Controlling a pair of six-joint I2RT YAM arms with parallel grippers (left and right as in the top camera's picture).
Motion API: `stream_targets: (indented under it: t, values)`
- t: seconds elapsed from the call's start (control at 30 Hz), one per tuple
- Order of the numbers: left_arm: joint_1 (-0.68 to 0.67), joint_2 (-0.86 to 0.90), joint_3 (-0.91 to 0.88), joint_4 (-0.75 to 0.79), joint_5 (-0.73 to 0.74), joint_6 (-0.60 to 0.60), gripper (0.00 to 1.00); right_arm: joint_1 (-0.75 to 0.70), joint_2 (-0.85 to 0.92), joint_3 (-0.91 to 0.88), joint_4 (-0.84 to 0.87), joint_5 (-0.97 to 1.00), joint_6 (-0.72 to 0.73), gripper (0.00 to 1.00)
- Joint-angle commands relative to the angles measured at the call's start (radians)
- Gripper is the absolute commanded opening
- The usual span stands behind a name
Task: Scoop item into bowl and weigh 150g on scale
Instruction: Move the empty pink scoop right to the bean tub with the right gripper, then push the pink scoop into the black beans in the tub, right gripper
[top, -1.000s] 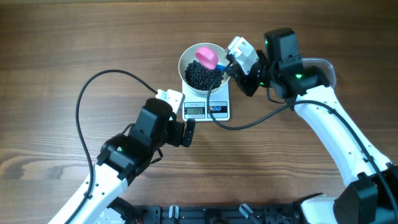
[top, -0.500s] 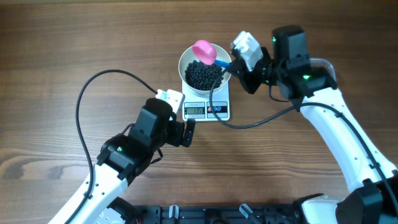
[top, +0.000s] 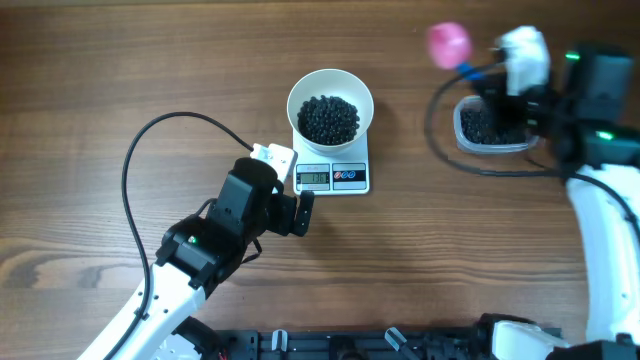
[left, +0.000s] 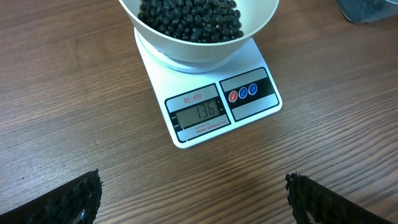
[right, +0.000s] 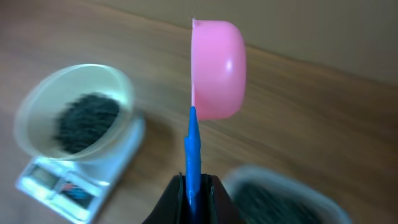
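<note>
Half a second ago the right arm held the pink scoop (top: 447, 42) over the white bowl (top: 296, 92). It has since swung away to the right, and the scoop now hangs blurred in the air beside the clear tub (top: 462, 128), which holds more dark beans. The left arm has not moved.

The black beans (top: 329, 118) form a loose, dark, glossy heap of small round pieces that fills much of the bowl. The bowl sits on the scale (top: 350, 176), near the middle of the wooden table (top: 120, 60). The scale's grey display reads 136.

The left gripper (left: 193, 183) is spread wide and holds nothing. It faces the scale's front edge without touching it, and the bowl lies just beyond. The right gripper (right: 194, 193) is clamped on the scoop's thin blue handle, well apart from the bowl and scale.
</note>
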Motion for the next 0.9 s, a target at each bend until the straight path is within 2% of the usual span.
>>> stream_targets:
  t: [0.0,0.1,0.3,0.5,0.87]
  values:
    - [0.005,0.001,-0.002,0.002,-0.013,0.02,1.0,-0.108,-0.008,0.013,-0.054,0.089,0.01,0.04]
    - [0.005,0.001,-0.002,0.002,-0.013,0.02,1.0,-0.156,0.009,0.013,-0.104,0.092,-0.02,0.04]
    - [0.005,0.001,-0.002,0.002,-0.013,0.02,1.0,-0.161,0.049,0.013,-0.165,0.101,-0.118,0.04]
    - [0.005,0.001,-0.002,0.002,-0.013,0.02,1.0,-0.161,0.103,0.013,-0.172,0.206,-0.118,0.04]
    - [0.005,0.001,-0.002,0.002,-0.013,0.02,1.0,-0.161,0.195,0.013,-0.211,0.272,-0.121,0.04]
